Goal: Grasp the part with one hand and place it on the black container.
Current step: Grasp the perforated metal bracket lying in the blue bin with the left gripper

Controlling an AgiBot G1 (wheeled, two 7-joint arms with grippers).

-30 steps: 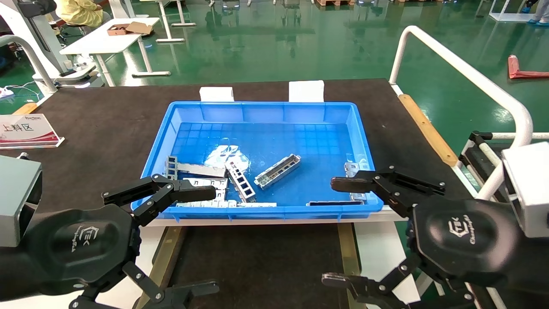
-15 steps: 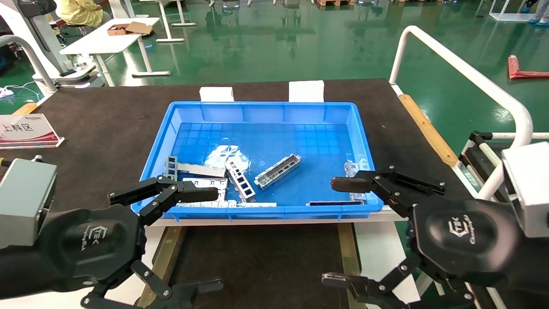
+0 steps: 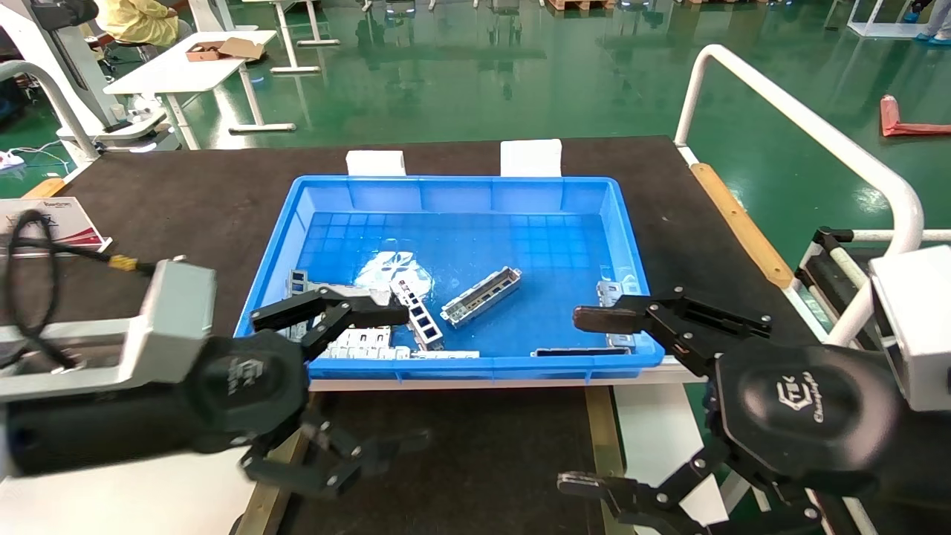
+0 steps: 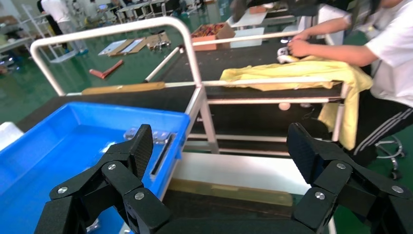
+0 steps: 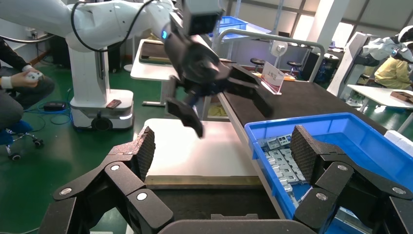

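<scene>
Head view: left gripper (image 3: 371, 386) over the near-left corner of the blue bin (image 3: 461, 186), fingers spread wide, nothing between them; one finger over the bin's near-left parts, the other over the black container (image 3: 446, 446). Right gripper (image 3: 587, 401) at the bin's near-right corner, fingers also released wide and empty. The part (image 3: 481, 296), a slim silver-grey channel rail with rectangular cutouts, lies diagonally mid-bin on the gridded floor, clear of both grippers. Flat slotted grey plates (image 3: 356, 343) are piled at the near-left wall, partly hidden by the left finger; more metal pieces (image 3: 611, 291) sit behind the right finger, shape hard to make out. The black container is a matte black tray with brass-coloured edge strips, in front of the bin, cut off at the frame bottom. Bin sits on the dark desk (image 3: 186, 200). Left wrist view adds the bin's right wall and a white tube rail (image 4: 117, 29) beyond; part not visible there. Right wrist view shows the left gripper (image 5: 224, 105) from the side, open, above the white ledge, and the plate pile in the bin's corner; rail not identifiable.
</scene>
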